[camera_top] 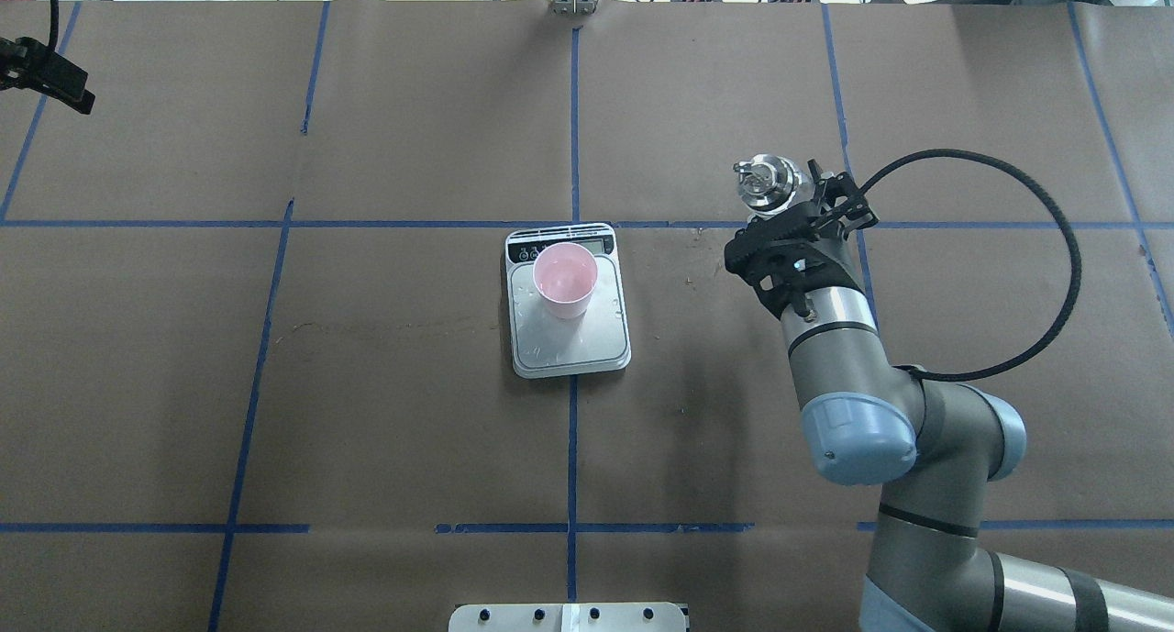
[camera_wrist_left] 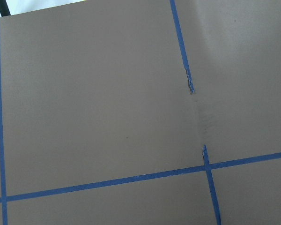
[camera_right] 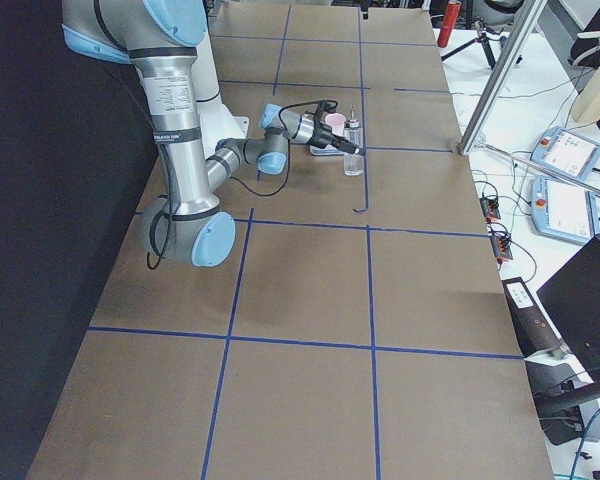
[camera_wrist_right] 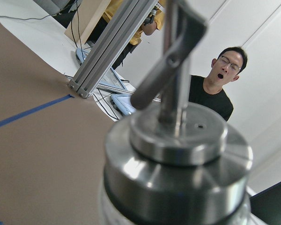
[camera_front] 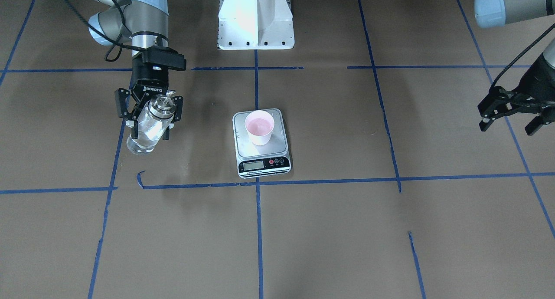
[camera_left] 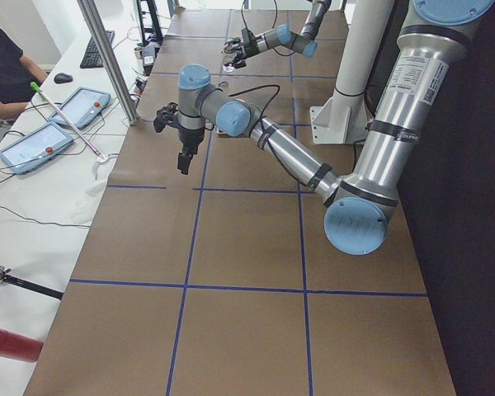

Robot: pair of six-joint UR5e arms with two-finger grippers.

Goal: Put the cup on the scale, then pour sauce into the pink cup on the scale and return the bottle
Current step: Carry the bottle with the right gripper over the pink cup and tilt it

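Glass bottle (camera_front: 141, 142): tilted, top leaning toward scale, clamped around its body by right gripper (camera_front: 149, 127).
Gap: only bare table (camera_front: 347, 229) between bottle and scale; nothing in the way.
Pink cup (camera_front: 259, 127): upright on scale (camera_front: 243, 149), well apart from bottle, sideways of it.
Left gripper (camera_front: 507, 129): fingers spread, empty, farther off than right.

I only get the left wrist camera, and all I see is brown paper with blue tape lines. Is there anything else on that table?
Observer: Yes. A pink cup stands upright on a small scale.
Visitor: Is the robot holding anything?
Observer: The right end effector is shut on a clear bottle, held tilted and apart from the scale.
Visitor: And the arm my camera sits on?
Observer: Its left end effector is open and empty, far off on the scale's other side.
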